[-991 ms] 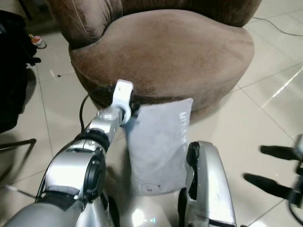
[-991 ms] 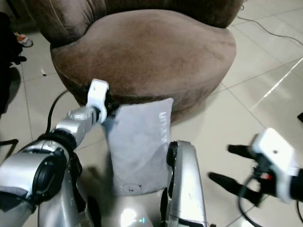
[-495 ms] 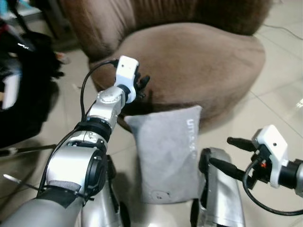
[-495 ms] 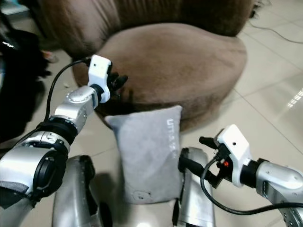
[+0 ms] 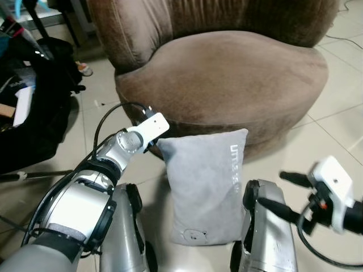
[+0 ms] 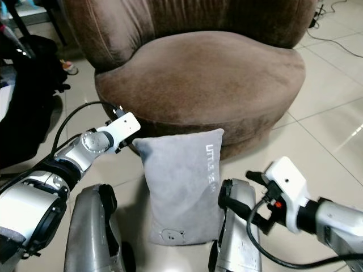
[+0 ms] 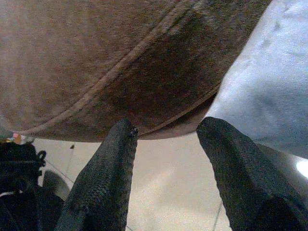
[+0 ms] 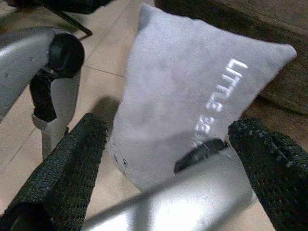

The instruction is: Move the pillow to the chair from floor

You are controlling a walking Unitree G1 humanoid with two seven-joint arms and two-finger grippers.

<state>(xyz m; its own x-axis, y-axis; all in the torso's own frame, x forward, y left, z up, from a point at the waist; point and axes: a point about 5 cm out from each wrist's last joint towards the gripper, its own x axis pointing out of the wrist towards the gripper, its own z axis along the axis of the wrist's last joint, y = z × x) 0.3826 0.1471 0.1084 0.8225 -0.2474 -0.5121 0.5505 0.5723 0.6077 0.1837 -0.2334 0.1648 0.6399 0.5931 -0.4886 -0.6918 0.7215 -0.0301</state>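
Pillow [image 5: 205, 190] is what you are reaching for: the grey one is standing on the floor [image 5: 334, 133], leaning against the front of the brown chair [image 5: 227, 73], between the robot's two legs and not yet lifted.

Your left tool [image 5: 148, 116] is hovering just beside the pillow's upper corner, with its two fingers [image 7: 103, 187] spread apart and nothing between them. In the left wrist view one finger is lying close to the grey fabric and the other is pointing at the chair's base, so the corner is sitting beside the gap, not inside it.

Your right tool [image 5: 286, 195] is hanging off the pillow's other edge, near the robot's right leg [image 5: 266, 232], with its fingers [image 8: 67, 168] wide apart and holding nothing. In the right wrist view the pillow is lying ahead of this tool, partly behind the leg.

You are in the approach step, with the grasp still to come. Next, I judge you should be bringing the left tool over so the pillow's corner slips between the fingers, then closing on the fabric. The right tool needs to be clearing the leg before closing on the opposite edge. Soft fabric may slip from a shallow pinch, so take a deep bite before raising it onto the seat.
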